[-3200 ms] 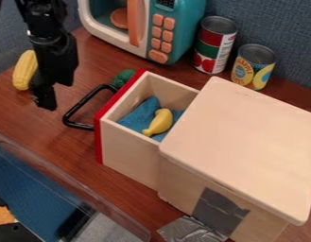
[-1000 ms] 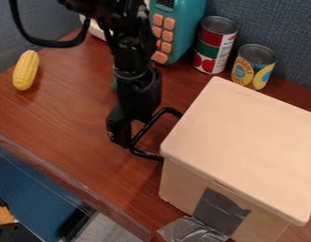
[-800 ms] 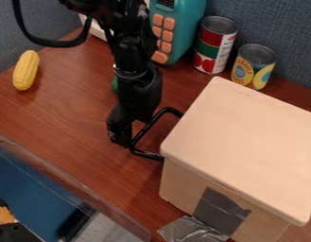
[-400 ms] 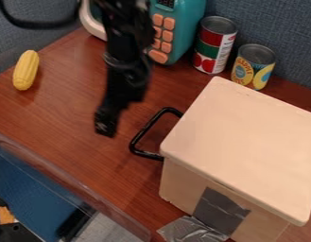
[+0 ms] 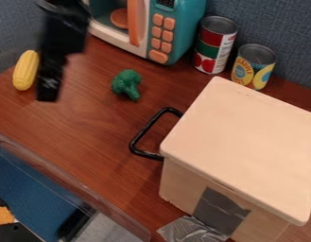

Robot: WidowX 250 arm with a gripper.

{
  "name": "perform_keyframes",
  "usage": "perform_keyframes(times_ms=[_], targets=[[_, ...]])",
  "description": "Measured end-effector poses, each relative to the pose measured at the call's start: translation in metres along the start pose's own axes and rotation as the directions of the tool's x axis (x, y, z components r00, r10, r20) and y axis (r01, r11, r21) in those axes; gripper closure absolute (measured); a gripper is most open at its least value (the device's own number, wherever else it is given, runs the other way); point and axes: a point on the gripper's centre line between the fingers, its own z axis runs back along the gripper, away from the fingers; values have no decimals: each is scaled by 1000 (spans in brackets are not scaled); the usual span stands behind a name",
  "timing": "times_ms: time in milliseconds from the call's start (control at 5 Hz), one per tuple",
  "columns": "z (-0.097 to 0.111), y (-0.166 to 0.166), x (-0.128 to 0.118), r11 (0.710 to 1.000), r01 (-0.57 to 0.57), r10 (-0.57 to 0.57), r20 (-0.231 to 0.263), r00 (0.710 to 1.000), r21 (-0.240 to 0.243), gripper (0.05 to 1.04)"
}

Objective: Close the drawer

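Observation:
My black gripper [image 5: 49, 92] hangs at the upper left, above the table and beside the yellow corn, well apart from the drawer. The wooden drawer box [image 5: 243, 146] stands at the right. From its left side sticks out the black drawer handle [image 5: 140, 137]; the drawer is pushed in, its front hidden under the overhanging lid and its inside out of sight.
A green broccoli [image 5: 127, 85] lies between the gripper and the box. Yellow corn [image 5: 25, 70] is at the left. A toy microwave [image 5: 177, 28] and two cans [image 5: 214, 45] line the back. A clear-walled bin [image 5: 63, 182] occupies the lower left.
The drawer, formerly pulled out with a blue cloth and yellow object inside, went in toward the right with the gripper at its handle. Since then the gripper has moved up and left, uncovering the broccoli.

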Motion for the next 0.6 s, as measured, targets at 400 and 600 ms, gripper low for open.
perform_keyframes(times_ms=[400,600], targets=[[36,-15,-54,940,-328,340,180,923,-93,83],[42,-20,-73,934,-351,355,230,906,-61,83]])
